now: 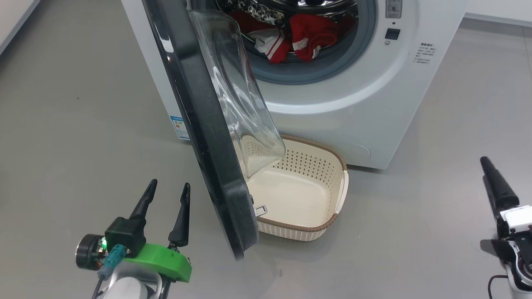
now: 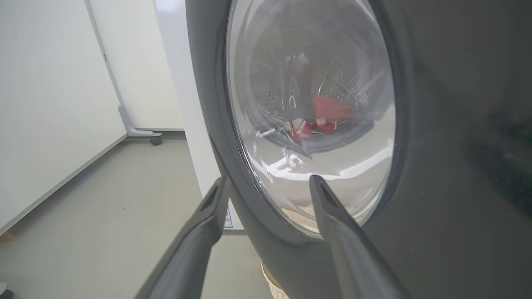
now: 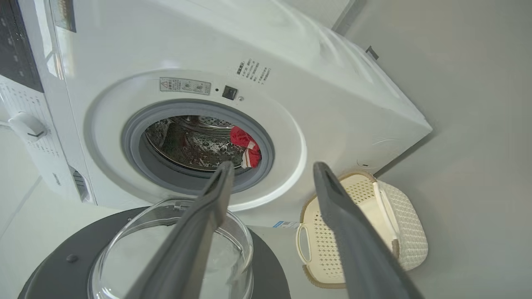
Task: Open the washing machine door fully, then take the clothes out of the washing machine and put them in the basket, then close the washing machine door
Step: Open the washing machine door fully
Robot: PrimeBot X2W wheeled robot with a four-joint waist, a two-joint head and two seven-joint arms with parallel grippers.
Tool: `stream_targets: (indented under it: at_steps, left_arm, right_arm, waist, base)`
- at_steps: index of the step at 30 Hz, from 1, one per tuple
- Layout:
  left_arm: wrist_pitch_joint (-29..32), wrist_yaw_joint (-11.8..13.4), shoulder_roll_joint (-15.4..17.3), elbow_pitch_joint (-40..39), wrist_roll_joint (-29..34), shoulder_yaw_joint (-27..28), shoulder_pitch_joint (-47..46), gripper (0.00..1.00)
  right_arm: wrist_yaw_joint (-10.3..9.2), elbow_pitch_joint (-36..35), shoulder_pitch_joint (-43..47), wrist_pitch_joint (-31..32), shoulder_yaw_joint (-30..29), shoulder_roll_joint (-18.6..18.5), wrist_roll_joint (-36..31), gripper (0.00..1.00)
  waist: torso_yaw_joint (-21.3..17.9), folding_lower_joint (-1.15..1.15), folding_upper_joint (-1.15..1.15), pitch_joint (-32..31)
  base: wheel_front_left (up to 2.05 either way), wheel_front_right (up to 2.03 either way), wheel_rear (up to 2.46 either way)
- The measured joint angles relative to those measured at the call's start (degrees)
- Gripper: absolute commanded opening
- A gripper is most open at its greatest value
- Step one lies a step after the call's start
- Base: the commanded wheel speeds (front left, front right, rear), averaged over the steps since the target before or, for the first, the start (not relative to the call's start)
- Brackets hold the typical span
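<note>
The left gripper (image 1: 170,185) is hovering low with its two dark fingers spread wide and nothing between them. It is pointing toward the washing machine door (image 1: 205,124), which is lying just to its right. In the left wrist view the fingers are framing the door's glossy outer face, close, though I cannot tell whether they are touching it.

The right gripper (image 3: 274,166) is also gaping empty, well apart on the other side, looking at the door's inner face and the drum mouth.

The door is standing roughly square to the front of the washing machine (image 1: 374,108), with its edge running from the machine's left side out toward the robot. So it is only part-way open, and opening it fully means swinging it leftward. The left arm is the nearer one, but it is sitting on the side the door must travel into.

The clothes (image 1: 307,35) are lying in the drum, red with white stripes. The basket (image 1: 299,195) is sitting empty on the grey floor (image 1: 75,124) against the machine's front, partly under the door's glass bowl. Pale wall panels (image 2: 50,83) are bounding the room to the left.
</note>
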Motion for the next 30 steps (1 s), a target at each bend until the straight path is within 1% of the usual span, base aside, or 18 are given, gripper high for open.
stream_targets:
  at_steps: [5,9,16,17,21,23,28,30]
  left_arm:
    - [0.0,0.0,0.0,0.0,0.1,0.2,0.0,1.0]
    - [0.0,0.0,0.0,0.2,0.1,0.4,0.0,1.0]
    - [0.0,0.0,0.0,0.4,0.1,0.5,0.0,1.0]
    - [0.0,0.0,0.0,0.4,0.1,0.5,0.0,1.0]
    - [0.0,-0.2,0.0,0.5,0.1,0.5,0.0,1.0]
    - [0.0,-0.3,0.0,0.6,0.1,0.4,0.0,1.0]
    - [0.0,-0.3,0.0,1.2,0.1,0.5,0.0,1.0]
    - [0.0,-0.3,0.0,1.3,0.1,0.5,0.0,1.0]
  right_arm:
    - [0.01,-3.4,0.2,-7.3,0.0,-1.8,-8.7,1.0]
    - [0.02,-5.1,1.5,-12.8,1.8,-5.9,-19.5,1.0]
    - [0.02,-6.3,2.4,-22.5,3.4,-9.0,-34.7,1.0]
    - [-0.26,-6.3,2.4,-24.0,3.4,-9.2,-36.6,1.0]
    - [-3.49,-6.4,3.0,-27.9,3.5,-10.0,-43.4,1.0]
    - [-5.06,-6.4,3.7,-27.9,4.0,-10.4,-46.5,1.0]
    - [-8.12,-6.1,5.9,-27.7,6.5,-10.4,-52.7,1.0]
    - [-8.83,-5.8,6.9,-27.7,7.4,-10.1,-54.4,1.0]
  waist:
    - [-0.1,0.0,0.0,0.1]
    - [-0.3,0.0,0.0,0.1]
    - [-0.6,0.0,0.0,0.1]
    - [-0.6,0.0,0.0,0.2]
    - [-0.8,0.0,0.0,0.1]
    - [-0.9,0.0,0.0,0.1]
    - [-0.9,0.0,0.0,-0.7]
    - [-0.8,0.0,0.0,-0.9]
  base:
    - [0.0,0.0,0.0]
    - [0.0,0.0,0.0]
    - [0.0,0.0,0.0]
    - [0.0,0.0,0.0]
    - [0.0,0.0,0.0]
    - [0.0,0.0,0.0]
    - [0.0,0.0,0.0]
    - [0.0,0.0,0.0]
